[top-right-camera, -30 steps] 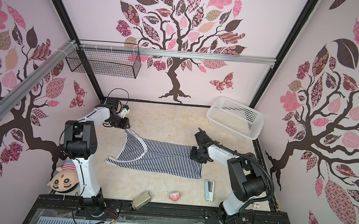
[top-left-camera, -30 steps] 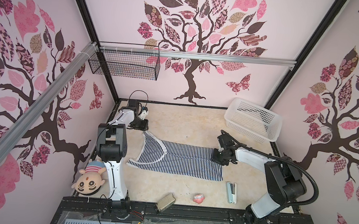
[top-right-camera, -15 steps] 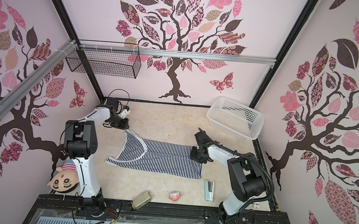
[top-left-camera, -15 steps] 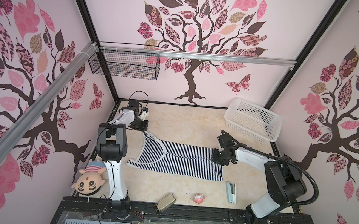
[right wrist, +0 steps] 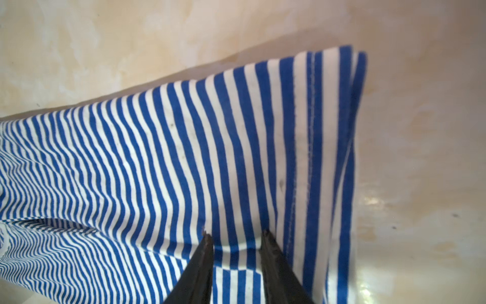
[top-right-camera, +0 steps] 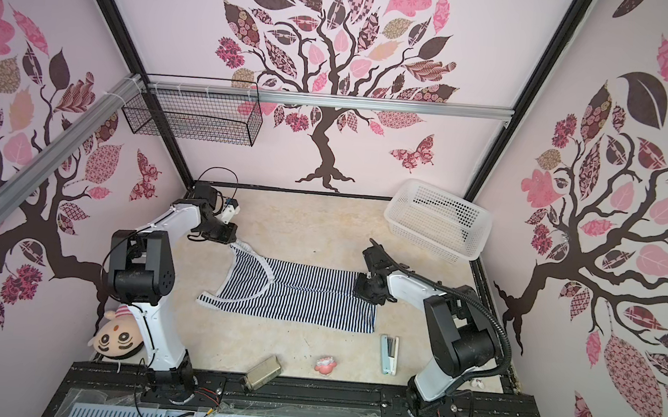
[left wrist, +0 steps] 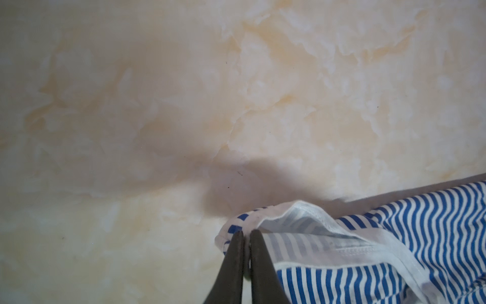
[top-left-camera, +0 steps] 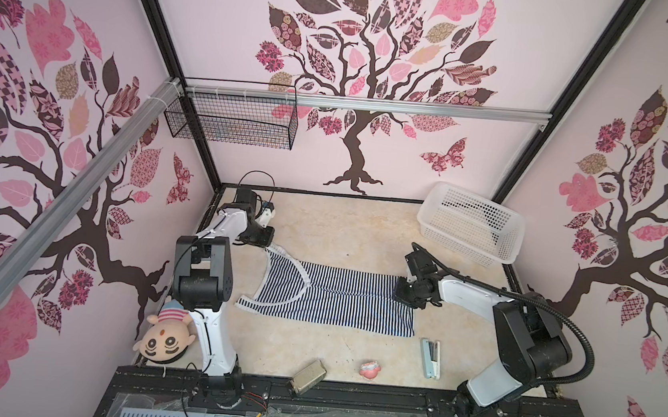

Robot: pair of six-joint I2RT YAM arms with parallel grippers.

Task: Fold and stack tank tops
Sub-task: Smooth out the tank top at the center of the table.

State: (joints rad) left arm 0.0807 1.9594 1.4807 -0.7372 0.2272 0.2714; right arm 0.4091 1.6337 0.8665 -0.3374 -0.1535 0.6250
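Entry: legible text, labels, brands, numbers, signs. Count: none I can read from my station. Stapler (top-left-camera: 430,359) and small metal box (top-left-camera: 308,376) near the bench's front edge: any marking too small to tell.

Both top views look steeply down from high over the near edge, across the whole beige marbled tabletop (top-left-camera: 347,227) to the pink tree-printed back wall (top-left-camera: 223,40); they share almost the entire scene, shifted slightly sideways. The left wrist view sits close above the tabletop, facing past the dark left claw (left wrist: 245,233) at a strap of the navy-and-white striped cloth tank top (left wrist: 420,223); the right wrist view, equally near, faces past the dark right claw (right wrist: 235,234) at its hemmed end.
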